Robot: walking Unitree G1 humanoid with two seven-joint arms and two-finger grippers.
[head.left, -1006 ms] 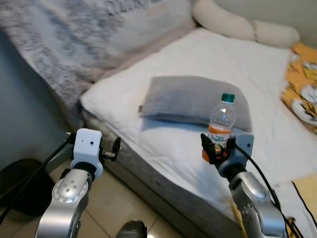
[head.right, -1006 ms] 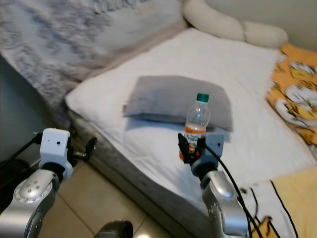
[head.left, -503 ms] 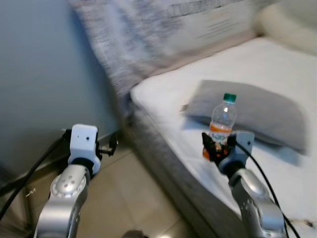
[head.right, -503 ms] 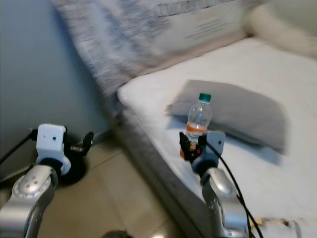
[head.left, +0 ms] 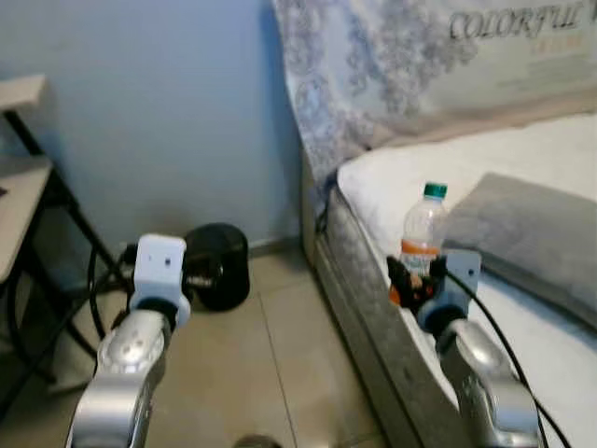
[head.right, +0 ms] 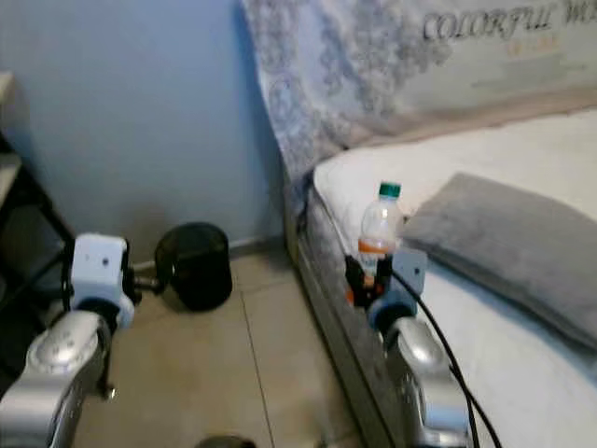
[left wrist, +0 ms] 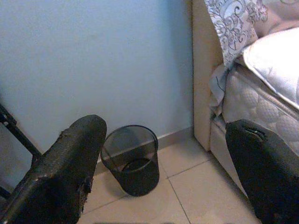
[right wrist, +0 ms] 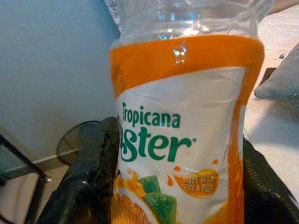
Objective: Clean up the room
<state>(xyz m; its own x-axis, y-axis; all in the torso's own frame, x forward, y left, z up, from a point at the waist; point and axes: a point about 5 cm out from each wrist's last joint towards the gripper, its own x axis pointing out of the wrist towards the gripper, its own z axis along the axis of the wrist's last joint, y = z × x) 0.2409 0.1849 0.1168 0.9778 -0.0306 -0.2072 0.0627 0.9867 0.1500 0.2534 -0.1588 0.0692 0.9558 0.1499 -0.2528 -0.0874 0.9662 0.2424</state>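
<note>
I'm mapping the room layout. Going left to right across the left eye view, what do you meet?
Table → left gripper → black bin → bottle held by right gripper → grey pillow.

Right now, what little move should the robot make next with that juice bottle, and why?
Probably step toward the black bin by the blue wall. The right gripper is shut on the bottle, which looks empty, upright beside the bed. The bin stands open on the floor ahead, too far to drop it in yet.
</note>
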